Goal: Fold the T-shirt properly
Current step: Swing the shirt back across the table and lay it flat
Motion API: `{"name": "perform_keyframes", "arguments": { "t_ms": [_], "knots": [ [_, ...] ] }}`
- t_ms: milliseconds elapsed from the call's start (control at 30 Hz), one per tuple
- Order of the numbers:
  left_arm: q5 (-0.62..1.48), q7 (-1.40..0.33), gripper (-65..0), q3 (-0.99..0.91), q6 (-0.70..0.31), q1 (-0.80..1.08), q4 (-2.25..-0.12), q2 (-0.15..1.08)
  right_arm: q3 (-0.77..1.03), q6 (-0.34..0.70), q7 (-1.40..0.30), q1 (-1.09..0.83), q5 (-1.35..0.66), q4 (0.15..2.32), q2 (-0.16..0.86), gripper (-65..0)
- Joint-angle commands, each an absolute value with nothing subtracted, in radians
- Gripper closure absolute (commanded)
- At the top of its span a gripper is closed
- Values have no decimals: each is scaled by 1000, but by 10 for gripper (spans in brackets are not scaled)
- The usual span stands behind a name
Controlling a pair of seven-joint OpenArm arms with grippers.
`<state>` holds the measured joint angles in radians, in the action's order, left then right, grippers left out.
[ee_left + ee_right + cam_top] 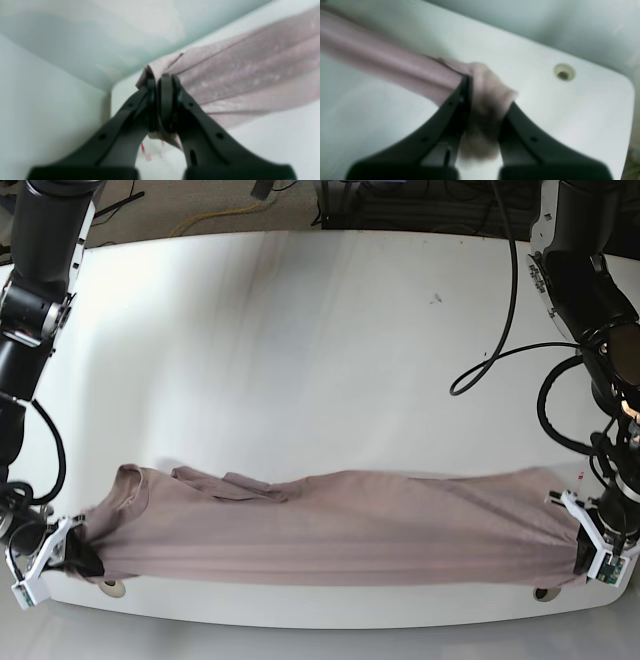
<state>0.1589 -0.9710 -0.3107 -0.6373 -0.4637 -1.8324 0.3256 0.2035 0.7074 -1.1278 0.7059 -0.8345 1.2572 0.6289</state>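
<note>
The T-shirt (330, 525) is soft, dusty mauve-brown cotton with no print, drawn out into 1 long, low band along the near edge of the table (300, 330). It spans almost from the near corner on the base view's left to the near corner on its right. The cloth sags slightly in the middle and shows long lengthwise creases, with a small rumpled fold of fabric lying on top toward the left end, near what looks like the neck opening.

The right gripper (78, 552) sits at the band's left end in the base view. Its 2 matte black, curved jaws are closed on a bunched wad of the T-shirt (395, 70); in the right wrist view the fabric bulges out between them, though that view is blurred. Nearby the smooth white tabletop has a small round hole (564, 72) set close to its rounded corner.

The left gripper (580, 545) is at the opposite end. In the left wrist view its black jaws, each with a rounded ring-shaped tip, pinch a gathered edge of the T-shirt (250, 75), and the cloth fans away from them in taut pleats with a faintly speckled weave.

2 thick black cables (510, 300) loop beside the left arm near the table's right edge.
</note>
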Motion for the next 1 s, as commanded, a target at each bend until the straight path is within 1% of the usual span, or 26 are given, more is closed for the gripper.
{"name": "perform_keyframes", "arguments": {
  "t_ms": [0, 67, 167, 367, 467, 733, 967],
  "knots": [
    [143, -924, -3, -348, -633, -404, -1871, 341, 269, 698, -1082, 621, -848, 1353, 648, 0],
    [145, -924, -3, -358, -645, -357, -1879, 338, 298, 698, -1082, 550, -848, 1376, 616, 0],
    [145, -924, -3, -369, -656, -282, -1894, 315, 361, 698, -1082, 438, -848, 1417, 601, 0],
    [145, -924, -3, -417, -698, -104, -1934, 269, 406, 698, -1082, 266, -848, 1508, 558, 0],
    [145, -924, -3, -420, -698, -25, -1949, 263, 432, 698, -1084, 188, -848, 1547, 544, 0],
    [145, -923, -3, -421, -698, 177, -1979, 263, 449, 698, -1084, 15, -848, 1649, 539, 0],
    [142, -921, -3, -499, -698, 265, -1968, 265, 449, 698, -1084, -124, -848, 1658, 538, 0]
  ]
}}
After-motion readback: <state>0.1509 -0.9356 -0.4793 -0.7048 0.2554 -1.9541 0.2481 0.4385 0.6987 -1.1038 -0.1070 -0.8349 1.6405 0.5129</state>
